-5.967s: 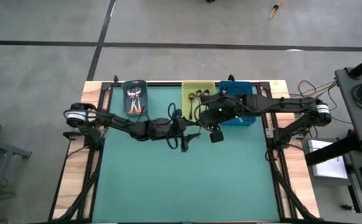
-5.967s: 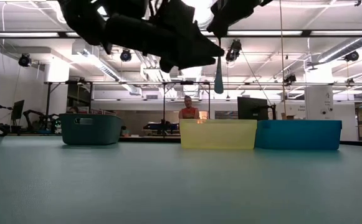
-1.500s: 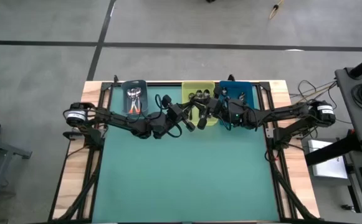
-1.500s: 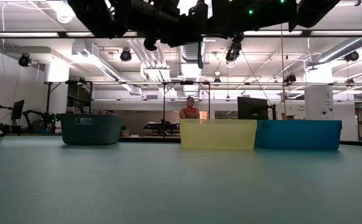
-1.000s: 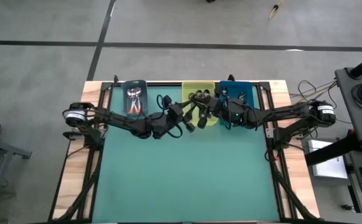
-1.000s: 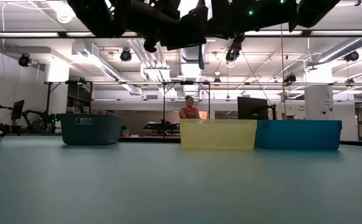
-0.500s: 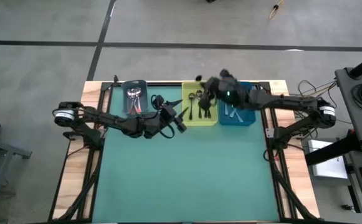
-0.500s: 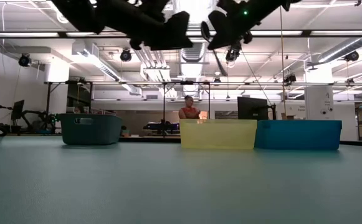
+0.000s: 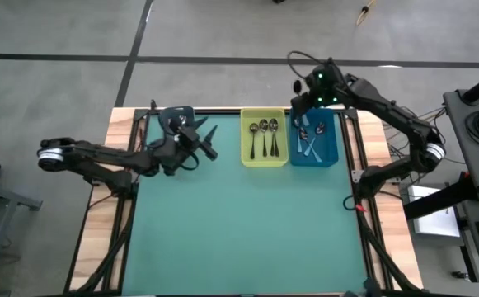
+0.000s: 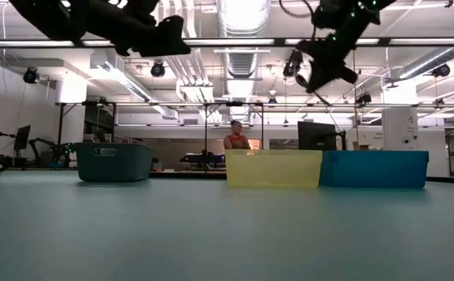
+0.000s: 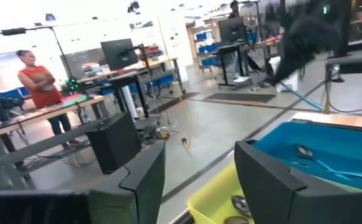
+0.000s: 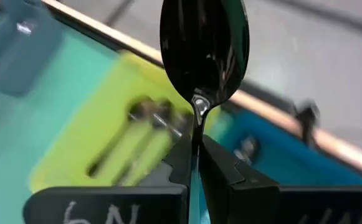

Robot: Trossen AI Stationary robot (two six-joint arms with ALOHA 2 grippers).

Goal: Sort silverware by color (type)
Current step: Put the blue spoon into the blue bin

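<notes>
Green table (image 9: 247, 223): right hand (image 12: 195, 146) raised, clamping spoon (image 12: 204, 46), seemingly blue-handled; left hand (image 11: 196, 171) spread, empty.

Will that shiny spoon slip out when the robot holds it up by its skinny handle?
It might. The spoon looks smooth and glossy, so probably slippery, and the right tool pinches only its thin handle. It stands straight without bending, so it is likely stiff. With the big bowl on top, it could swivel in the grip if bumped.

Left pincer (image 9: 207, 139) gapes wide; right pincer (image 9: 298, 86) is clamped tight.
</notes>
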